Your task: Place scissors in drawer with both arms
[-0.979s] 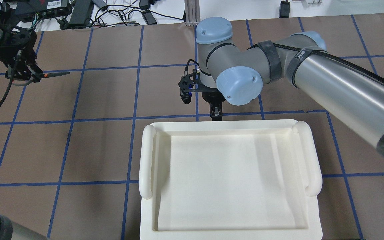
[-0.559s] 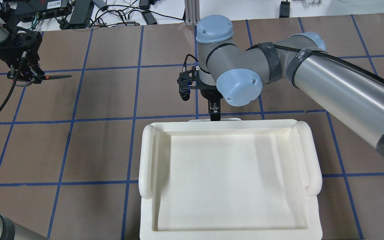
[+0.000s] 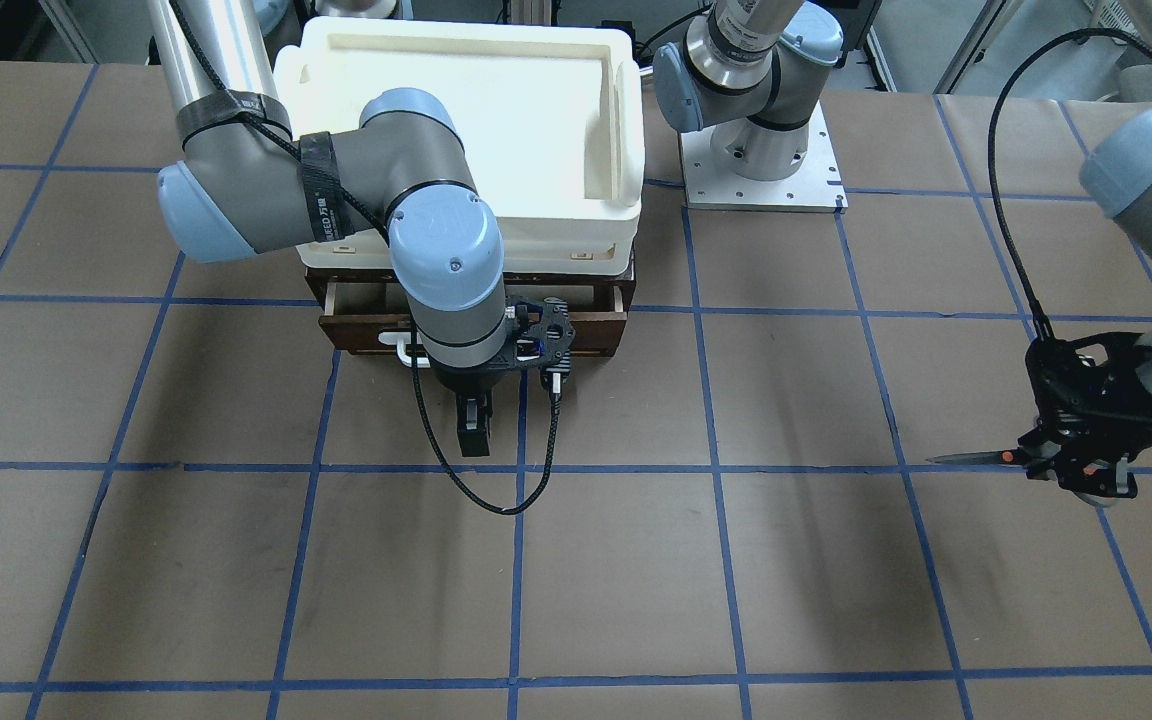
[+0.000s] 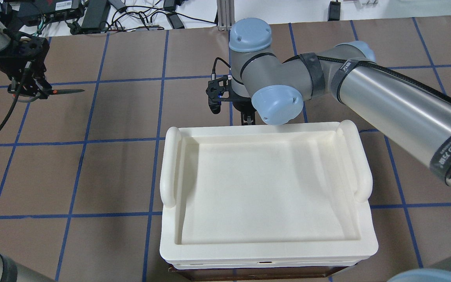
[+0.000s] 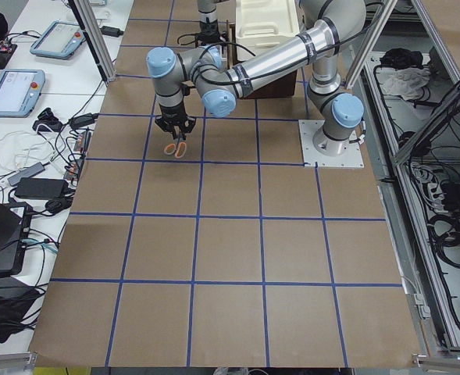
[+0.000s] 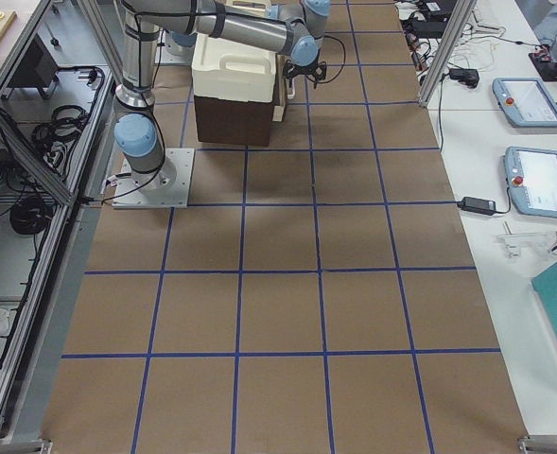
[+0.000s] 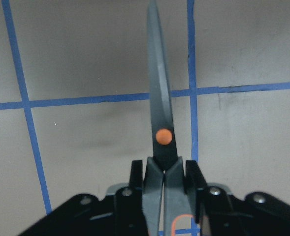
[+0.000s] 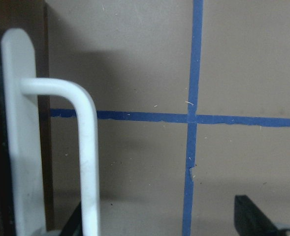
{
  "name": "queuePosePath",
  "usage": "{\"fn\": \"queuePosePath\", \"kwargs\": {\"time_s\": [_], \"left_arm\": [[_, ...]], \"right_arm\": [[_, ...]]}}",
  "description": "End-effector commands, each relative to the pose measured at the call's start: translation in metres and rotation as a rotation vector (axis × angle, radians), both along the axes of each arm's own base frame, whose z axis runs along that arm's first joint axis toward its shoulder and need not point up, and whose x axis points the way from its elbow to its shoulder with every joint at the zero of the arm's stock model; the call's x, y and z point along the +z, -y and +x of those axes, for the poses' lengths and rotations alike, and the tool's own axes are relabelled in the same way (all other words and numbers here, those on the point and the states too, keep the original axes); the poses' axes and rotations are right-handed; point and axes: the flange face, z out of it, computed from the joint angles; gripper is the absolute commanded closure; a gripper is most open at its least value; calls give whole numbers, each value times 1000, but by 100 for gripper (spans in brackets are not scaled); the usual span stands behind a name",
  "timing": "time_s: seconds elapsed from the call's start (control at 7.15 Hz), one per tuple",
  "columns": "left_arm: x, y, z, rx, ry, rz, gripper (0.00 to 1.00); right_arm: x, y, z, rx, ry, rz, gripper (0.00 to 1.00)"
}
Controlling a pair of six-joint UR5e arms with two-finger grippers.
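The scissors [image 4: 67, 91] are clamped by their handles in my left gripper [image 4: 33, 92], blades level and pointing toward the table's middle, above the brown paper at the far left. They also show in the left wrist view [image 7: 159, 98] and the front view [image 3: 966, 458]. The dark brown drawer [image 3: 576, 335] is pulled out a little under the cream tray [image 3: 633, 120]. My right gripper [image 3: 473, 440] is open at the drawer's white bar handle [image 8: 88, 147], and the bar lies just inside one finger.
The tray [image 4: 362, 164] sits on a brown cabinet [image 4: 249, 274] at the near middle. A metal arm base plate [image 3: 761, 185] stands beside it. Cables and power bricks [image 4: 92, 15] lie beyond the table's far edge. Blue tape lines cross the brown paper.
My right gripper has moved away from the robot's base. The tray and the cabinet under it have shifted the same way. My left gripper with the scissors has barely moved.
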Motion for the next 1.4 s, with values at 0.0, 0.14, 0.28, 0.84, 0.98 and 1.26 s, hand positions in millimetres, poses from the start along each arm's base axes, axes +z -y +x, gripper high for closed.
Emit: {"fn": "queuePosePath", "kwargs": {"time_s": [0.0, 0.14, 0.28, 0.84, 0.98, 1.26], "left_arm": [[0, 0, 0, -1, -1, 0, 100], [0, 0, 0, -1, 0, 0, 100], [0, -1, 0, 1, 0, 0, 100], [0, -1, 0, 1, 1, 2, 100], [0, -1, 0, 1, 1, 2, 100], [-2, -1, -1, -1, 0, 5, 100]], "right_arm": [[7, 10, 2, 1, 8, -28, 0], [10, 15, 2, 0, 11, -37, 0], [8, 19, -2, 3, 11, -36, 0], [21, 63, 1, -8, 38, -89, 0], [18, 74, 2, -11, 39, -93, 0], [19, 85, -5, -25, 46, -101, 0]]}}
